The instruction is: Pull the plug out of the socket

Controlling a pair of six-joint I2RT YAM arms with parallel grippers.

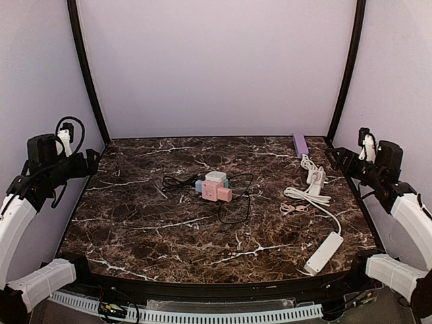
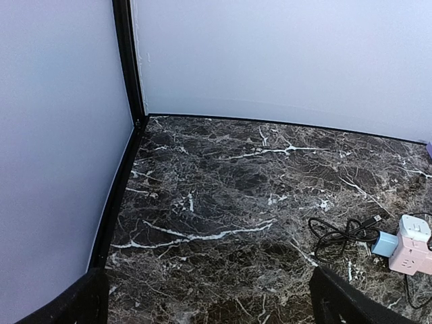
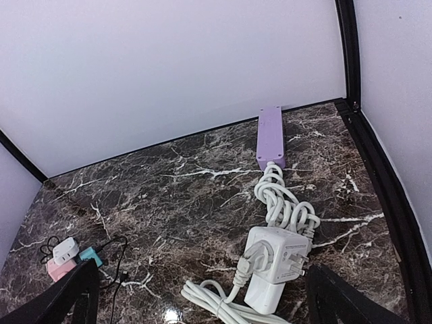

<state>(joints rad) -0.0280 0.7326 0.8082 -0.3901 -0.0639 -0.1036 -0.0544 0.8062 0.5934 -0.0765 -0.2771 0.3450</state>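
Observation:
The pink cube socket (image 1: 210,190) rests mid-table. A white plug (image 1: 216,177) sits on its top, a light-blue plug (image 1: 199,184) on its left face, and a smaller pink block (image 1: 225,195) on its right. Black cables (image 1: 235,204) loop around it. My left gripper (image 1: 94,163) hovers open at the far left, well away from it. In the left wrist view the socket (image 2: 414,256) lies at the right edge, past the gripper (image 2: 216,307). My right gripper (image 1: 332,157) hangs open at the far right. Its wrist view shows the socket (image 3: 59,269) far to the left of the gripper (image 3: 202,304).
A long white power strip (image 1: 323,252) lies at the front right, its cord (image 1: 307,196) coiled behind it. A white adapter (image 3: 278,262) with a plug in it lies below my right gripper. A purple strip (image 3: 271,137) lies by the back wall. Black frame posts stand in the corners.

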